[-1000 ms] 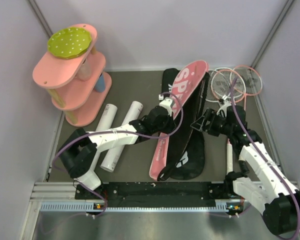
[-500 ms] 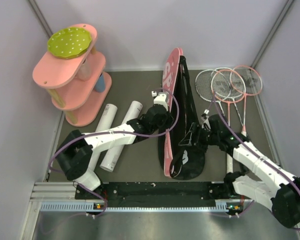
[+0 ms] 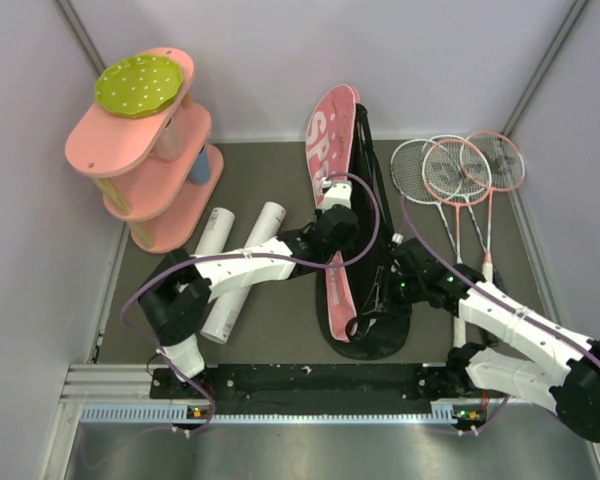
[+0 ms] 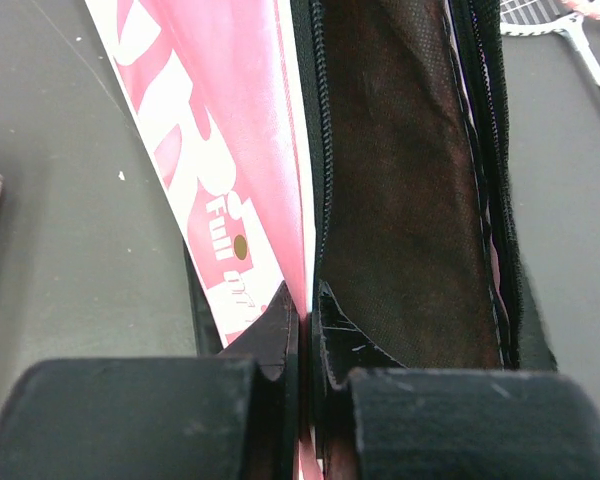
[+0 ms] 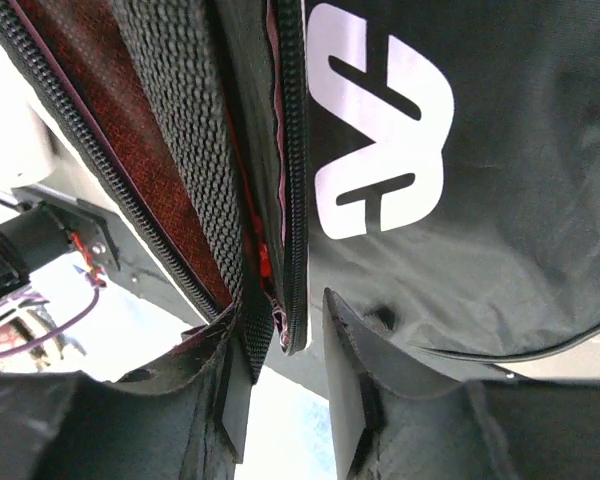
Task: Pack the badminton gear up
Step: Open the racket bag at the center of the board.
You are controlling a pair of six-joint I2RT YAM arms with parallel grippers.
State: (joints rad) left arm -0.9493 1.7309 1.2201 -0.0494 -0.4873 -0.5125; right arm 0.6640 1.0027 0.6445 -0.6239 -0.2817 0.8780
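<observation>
1. The bag's (image 3: 368, 305) pink flap (image 3: 330, 130) is swinging over. A second ago it was leaning right toward the rackets (image 3: 458, 170); now it is tipping left, so the mouth is opening on the right.
2. Left gripper (image 3: 332, 225) is clamping tight on the flap's zip edge about mid-length and holding it up.
3. Right gripper (image 3: 393, 285) has come across from the racket side and is sitting at the bag's near-right rim. Its jaws are narrow and straddling the black panel's zip edge (image 5: 290, 200), with daylight showing beside one finger (image 5: 345, 380). By my read it isn't gripping yet.
4. Reading this as the bag being spread open, with nothing loaded yet. The rackets are lying flat at far right, the tubes (image 3: 242, 262) are lying left of the bag, and no shuttlecocks are showing.
5. Room is getting tight on the right: the racket heads are sitting near the right wall, with only a narrow strip of table (image 3: 280, 330) between them and the bag. The left arm is reaching over the tubes. The shelf (image 3: 145, 165) is sitting well apart at far left.
</observation>
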